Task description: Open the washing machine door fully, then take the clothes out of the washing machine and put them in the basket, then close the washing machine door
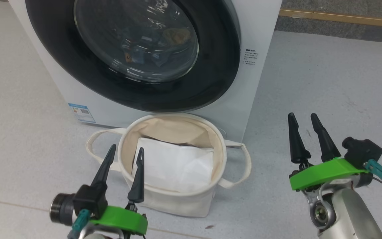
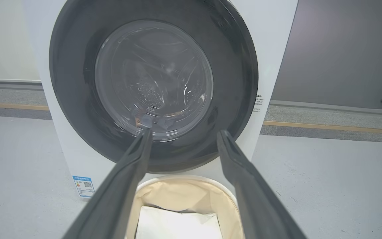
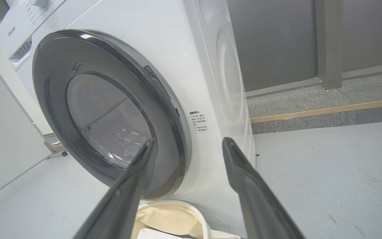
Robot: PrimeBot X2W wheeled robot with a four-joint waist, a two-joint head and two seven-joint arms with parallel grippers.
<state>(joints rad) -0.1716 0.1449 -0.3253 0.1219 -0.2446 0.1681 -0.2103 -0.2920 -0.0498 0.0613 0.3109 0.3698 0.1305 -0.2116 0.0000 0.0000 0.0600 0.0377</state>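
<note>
The pale grey floor carries everything. On it stands the washing machine, white and boxy, its front facing the robot. The washing machine door lies shut against that front, its wide black rim covering most of the panel and its bulging glass centre catching reflections.

Just in front of the machine, below the lower edge of the door, sits the basket, a cream canvas tub with a looped handle at each side. A plain white folded sheet lies inside it.

The left gripper hovers at the near side of the basket, its two dark fingers spread apart and holding nothing. The right gripper hangs over bare floor to the right of the machine's corner, well apart from the basket, its fingers likewise parted and empty.

The clothes are inside the drum, seen dimly through the glass as bluish folds with orange-brown patches. A small blue label sits at the front's lower left, and small printed text beside the door's right rim
</note>
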